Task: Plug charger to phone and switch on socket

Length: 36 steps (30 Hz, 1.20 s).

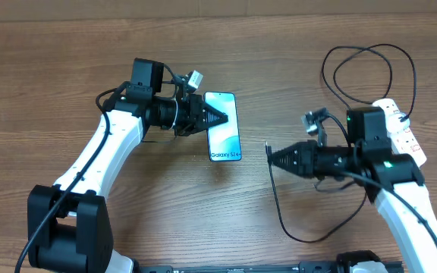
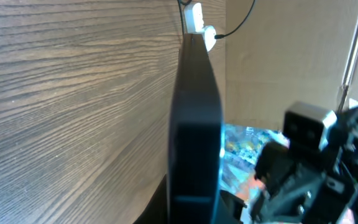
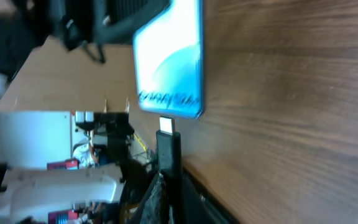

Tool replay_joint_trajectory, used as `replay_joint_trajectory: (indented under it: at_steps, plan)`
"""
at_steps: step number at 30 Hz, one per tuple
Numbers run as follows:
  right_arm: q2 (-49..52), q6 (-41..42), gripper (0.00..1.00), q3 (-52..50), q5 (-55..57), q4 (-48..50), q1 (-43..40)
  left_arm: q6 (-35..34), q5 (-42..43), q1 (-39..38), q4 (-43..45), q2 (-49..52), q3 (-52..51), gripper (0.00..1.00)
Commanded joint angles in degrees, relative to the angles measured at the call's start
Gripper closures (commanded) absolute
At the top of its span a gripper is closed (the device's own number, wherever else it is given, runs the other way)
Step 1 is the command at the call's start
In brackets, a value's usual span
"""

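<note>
The phone with its light-blue "Galaxy S24+" screen is held at its left edge by my left gripper, which is shut on it. In the left wrist view its dark edge runs up the frame. My right gripper is shut on the charger's small black plug, to the right of the phone's lower end and apart from it. In the right wrist view the plug points at the phone's bottom edge with a small gap. The black cable loops back to the white socket at the right.
The charger cable coils in loops on the wooden table behind my right arm. The socket's red switches sit by my right wrist. A cardboard wall borders the table's far edge.
</note>
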Motion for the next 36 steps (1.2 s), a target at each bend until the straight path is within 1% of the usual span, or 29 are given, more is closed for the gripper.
replay_joint_trajectory:
  at_steps: [1, 4, 8, 15, 19, 24, 29, 36]
  plan:
    - [-4.92, -4.50, 0.96, 0.20, -2.40, -2.75, 0.28, -1.79, 3.54, 0.35, 0.96, -0.24, 0.11, 0.96]
    - [-8.15, -5.05, 0.96, -0.02, -2.45, -5.92, 0.28, -3.10, 5.97, 0.35, 4.35, -0.24, 0.11, 0.96]
    - [-11.87, -6.27, 0.96, -0.59, -2.89, -9.05, 0.28, -5.33, 10.99, 0.35, 12.09, -0.24, 0.11, 0.96]
    - [-15.21, -8.24, 0.96, -4.87, -4.81, -9.05, 0.28, -11.02, 12.81, 0.35, 23.43, -0.24, 0.11, 0.96]
    - [-15.15, -8.24, 0.96, -9.68, -9.73, -4.98, 0.28, -14.47, 13.92, 0.35, 29.77, -0.24, 0.11, 0.96]
    - [-15.15, -8.20, 0.96, -16.28, -18.40, 4.37, 0.28, -15.87, 13.92, 0.35, 33.29, -0.24, 0.11, 0.96]
    - [-15.08, -7.82, 0.96, -19.30, -18.73, 5.92, 0.28, -15.87, 13.90, 0.35, 34.18, -0.24, 0.11, 0.96]
    - [-15.06, -6.88, 0.96, -19.58, -18.88, 9.99, 0.28, -15.87, 13.77, 0.24, 39.10, -0.24, 0.11, 0.96]
